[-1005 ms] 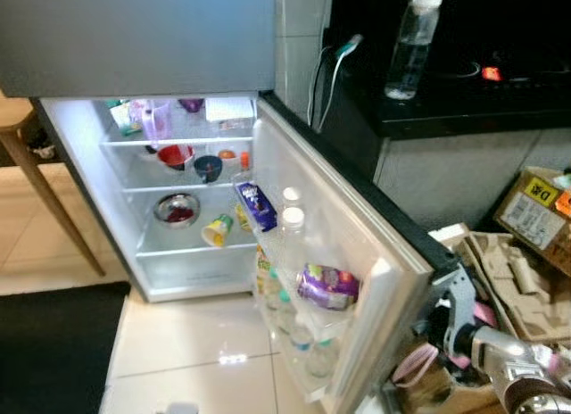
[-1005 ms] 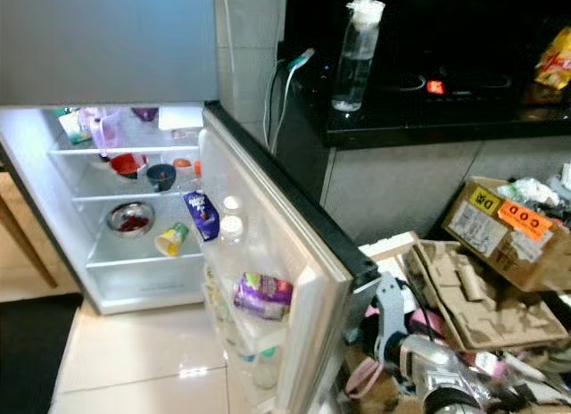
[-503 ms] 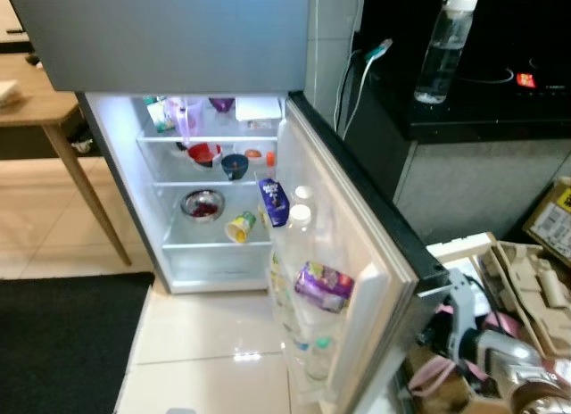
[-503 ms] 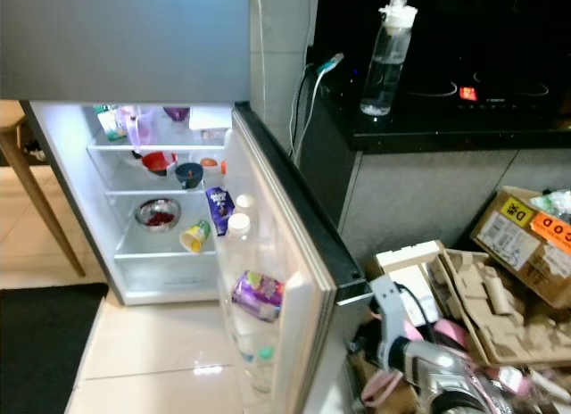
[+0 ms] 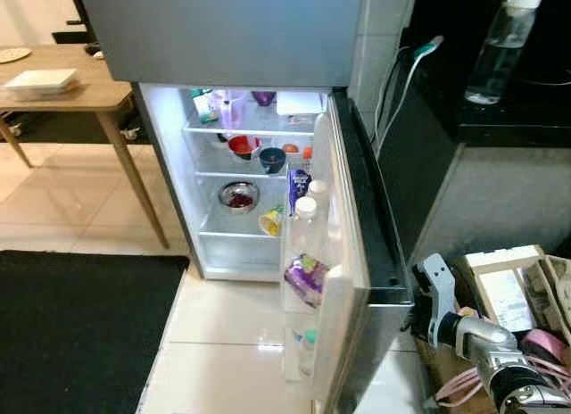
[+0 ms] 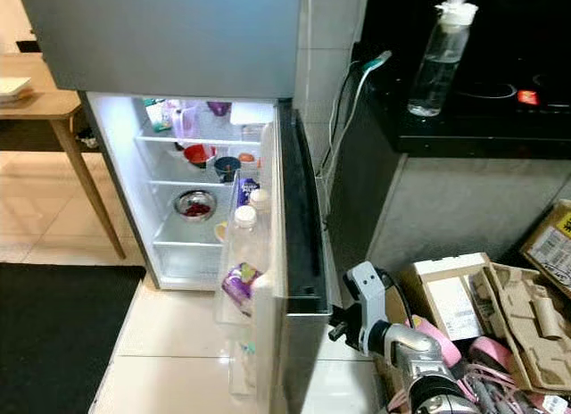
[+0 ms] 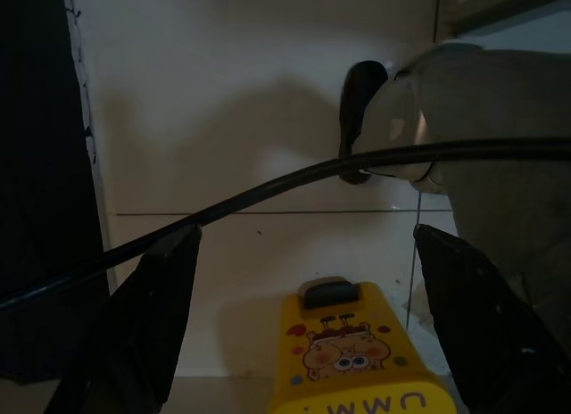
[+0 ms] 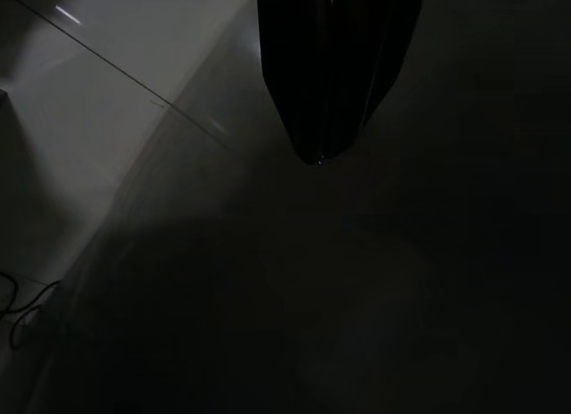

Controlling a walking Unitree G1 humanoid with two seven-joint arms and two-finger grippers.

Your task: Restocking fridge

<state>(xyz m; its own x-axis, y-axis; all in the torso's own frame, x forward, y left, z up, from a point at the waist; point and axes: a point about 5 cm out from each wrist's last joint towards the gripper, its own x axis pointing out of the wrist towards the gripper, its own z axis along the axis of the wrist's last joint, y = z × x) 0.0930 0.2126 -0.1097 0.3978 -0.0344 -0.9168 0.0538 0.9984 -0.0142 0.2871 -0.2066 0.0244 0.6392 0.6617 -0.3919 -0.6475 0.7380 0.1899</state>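
I'm standing at fridge (image 5: 223, 39), door (image 6: 299, 218) hanging open, shelves lit. Left gripper (image 7: 303, 320) is holding nothing between wide-spread fingers, pointing down at floor tiles. Right gripper (image 8: 335, 75) is sitting beside door's outer edge, fingers pressed together, gripping nothing. Reading this as door-closing step. Next move is calling for pushing door further shut with right gripper.

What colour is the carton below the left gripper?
The carton is yellow with a cartoon giraffe print, best seen in the left wrist view.
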